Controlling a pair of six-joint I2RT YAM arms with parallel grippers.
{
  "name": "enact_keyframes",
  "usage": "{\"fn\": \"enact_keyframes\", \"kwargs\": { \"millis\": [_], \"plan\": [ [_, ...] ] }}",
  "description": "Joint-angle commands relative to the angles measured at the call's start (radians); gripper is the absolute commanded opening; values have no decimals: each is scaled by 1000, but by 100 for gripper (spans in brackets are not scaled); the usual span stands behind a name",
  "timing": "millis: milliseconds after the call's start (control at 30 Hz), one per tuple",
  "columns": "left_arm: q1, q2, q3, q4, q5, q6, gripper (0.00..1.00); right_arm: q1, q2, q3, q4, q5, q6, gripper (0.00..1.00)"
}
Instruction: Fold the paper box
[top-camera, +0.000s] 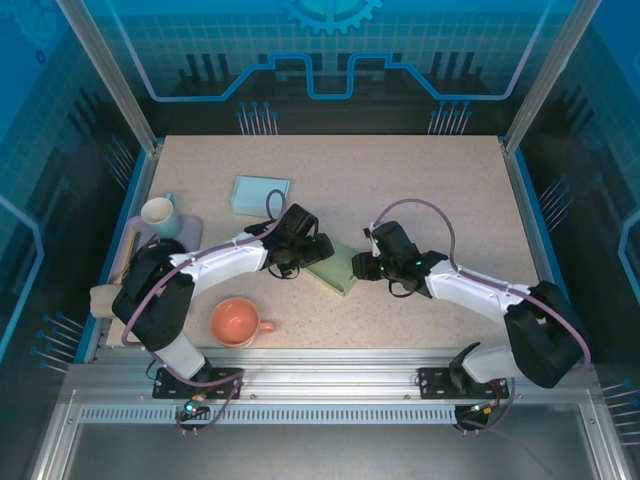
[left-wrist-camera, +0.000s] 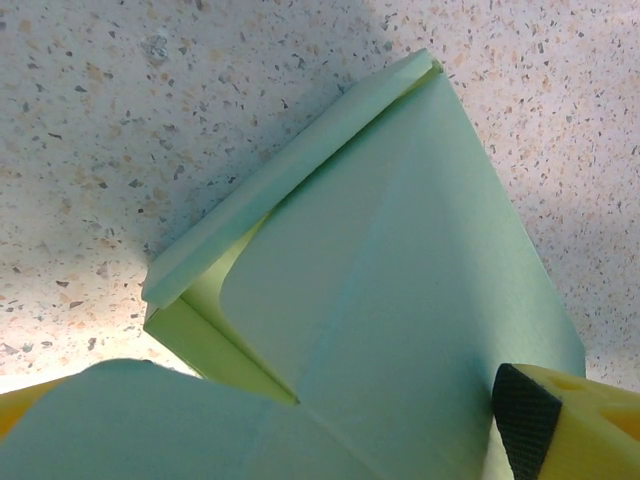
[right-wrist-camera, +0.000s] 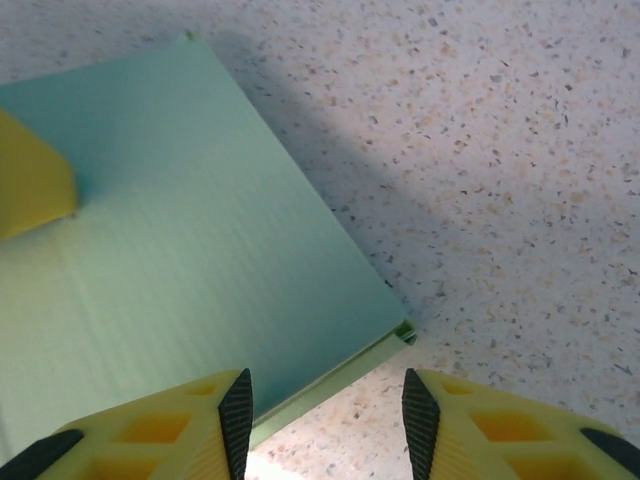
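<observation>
- The pale green paper box (top-camera: 335, 268) lay mid-counter (top-camera: 420, 190) between both arms.
- My left tool (top-camera: 312, 250) stood spread over a flap, and my right tool (right-wrist-camera: 325, 410) was released at a corner.
- I judged that pressing along the crease would serve best.

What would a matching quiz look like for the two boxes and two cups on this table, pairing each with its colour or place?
Things:
1 paper box in the middle
2 box at the back
3 cup at the front
4 mug

Colour or place:
A orange
B farthest left
C light green
D pale blue

Pairs: 1-C, 2-D, 3-A, 4-B
</observation>
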Motion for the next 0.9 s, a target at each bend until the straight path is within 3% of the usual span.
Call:
{"fn": "enact_keyframes", "kwargs": {
  "millis": [0,433,667,867],
  "plan": [
    [-7,-12,-15,-32,-27,15,89,13,49,24,38,46,10,47],
    [-5,-96,-26,-84,-125,66,95,-5,136,83,-12,79,-42,48],
    [24,-72,68,-53,-189,239,99,-78,245,258,-147,-87,-210,45],
    [57,-2,134,-57,-192,269,98,-93,348,351,-231,-85,-268,45]
  ]
}}
